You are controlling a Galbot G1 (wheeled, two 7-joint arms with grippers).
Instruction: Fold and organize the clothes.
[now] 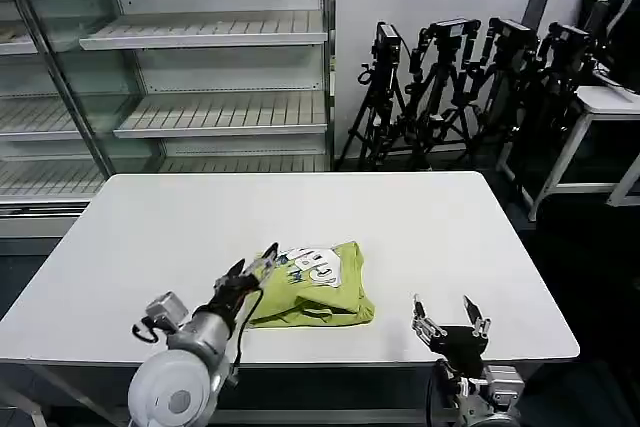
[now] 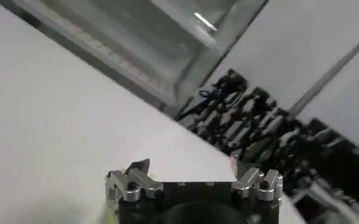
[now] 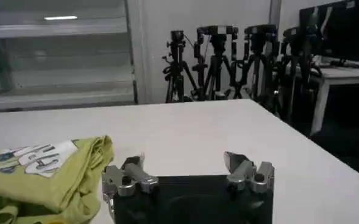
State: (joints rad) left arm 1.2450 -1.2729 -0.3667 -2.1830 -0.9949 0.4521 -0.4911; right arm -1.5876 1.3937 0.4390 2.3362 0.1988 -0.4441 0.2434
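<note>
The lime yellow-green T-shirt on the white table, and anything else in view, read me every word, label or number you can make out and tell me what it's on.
White printed graphic on the folded lime yellow-green soft-fabric T-shirt: large block letters, creased and seen at an angle in the head and right wrist views; too distorted to read.
Nothing else carries readable text.

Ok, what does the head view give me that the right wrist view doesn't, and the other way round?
Head view alone: the left gripper, open, at the left edge of the lime T-shirt, and the whole white table out to its corners. Right wrist view alone: a close look at the right gripper, open, empty, beside the shirt but apart from it. Both share the folded shirt with its white print facing up, the right gripper, the shelving and the tripods.
</note>
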